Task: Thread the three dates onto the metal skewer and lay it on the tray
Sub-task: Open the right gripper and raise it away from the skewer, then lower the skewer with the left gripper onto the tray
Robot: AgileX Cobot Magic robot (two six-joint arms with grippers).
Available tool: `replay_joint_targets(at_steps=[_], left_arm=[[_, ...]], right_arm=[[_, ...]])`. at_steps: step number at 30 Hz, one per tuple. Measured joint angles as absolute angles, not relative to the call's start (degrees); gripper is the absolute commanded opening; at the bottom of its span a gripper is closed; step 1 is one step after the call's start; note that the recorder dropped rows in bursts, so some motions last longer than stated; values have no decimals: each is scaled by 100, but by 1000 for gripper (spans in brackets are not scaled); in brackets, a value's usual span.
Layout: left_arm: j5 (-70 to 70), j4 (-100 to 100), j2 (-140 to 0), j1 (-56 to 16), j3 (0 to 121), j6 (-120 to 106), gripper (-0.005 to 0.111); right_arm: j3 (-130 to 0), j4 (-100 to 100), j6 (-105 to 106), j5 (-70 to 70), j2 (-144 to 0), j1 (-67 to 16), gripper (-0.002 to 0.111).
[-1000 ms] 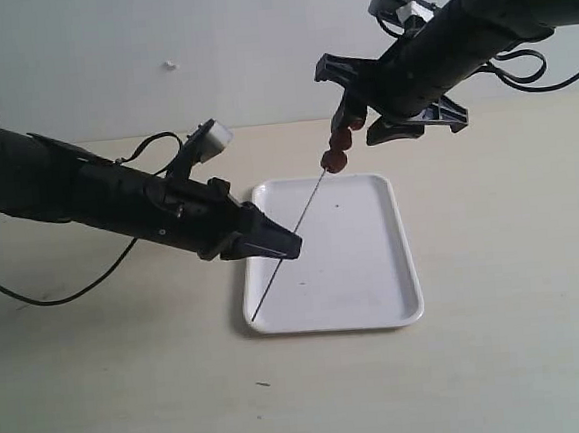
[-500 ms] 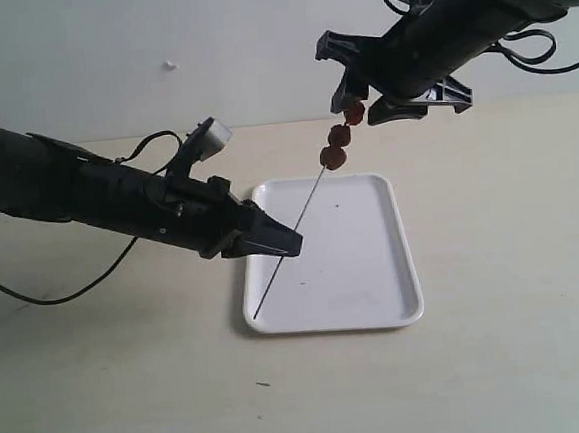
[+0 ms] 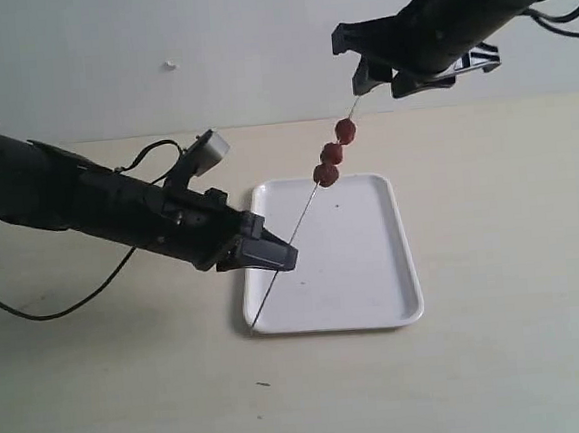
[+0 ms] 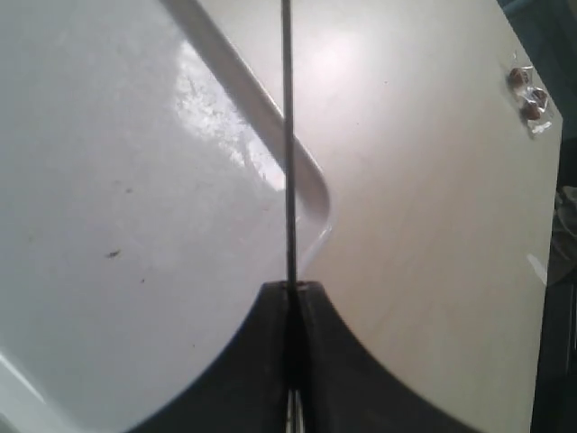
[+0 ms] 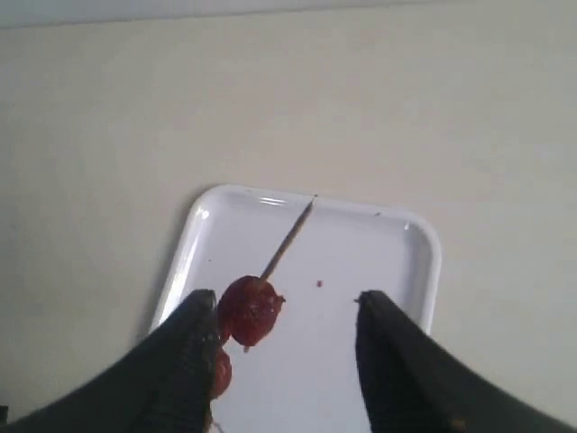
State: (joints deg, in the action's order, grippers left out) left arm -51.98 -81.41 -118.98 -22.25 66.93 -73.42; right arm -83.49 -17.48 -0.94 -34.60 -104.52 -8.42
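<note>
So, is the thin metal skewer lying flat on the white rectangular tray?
No, the left tool holds the thin metal skewer tilted, its upper end raised in the air.

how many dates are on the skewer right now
3, all threaded on the metal skewer above the tray: top date, middle date just below it, lowest date under that. None seen elsewhere.

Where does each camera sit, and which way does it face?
Exterior: off the arms, faces the wall over left gripper, right gripper, white rectangular tray, thin metal skewer, three dark red dates.
Left wrist: behind shut left gripper, looks along skewer over tray.
Right wrist: above open right gripper, looks down on dates.
All share skewer, tray.
</note>
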Motion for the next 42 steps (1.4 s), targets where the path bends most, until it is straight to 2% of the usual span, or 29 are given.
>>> replay_joint_targets(at_steps=[4, 12, 21, 31, 42], left_arm=[[-5115, -8232, -11898, -2225, 6596, -7105, 0], [-4716, -9138, -11898, -2494, 6442, -6801, 0], [-3355, -9590, -11898, -2849, 6432, -6247, 0], [-2653, -9698, -11898, -3123, 6432, -5931, 0], [-2055, -9053, -11898, -3452, 6529, -5237, 0]], right_arm=[[-8349, -1593, 881, -3604, -10048, -842, -1], [-7640, -1926, 2177, -3172, -9173, -864, 0], [-5622, -2516, 3182, -1328, -8133, -898, 0], [-5510, -2773, 3236, -1320, -7224, -961, 0], [-5493, -3102, 3236, -1520, -7098, -998, 0]])
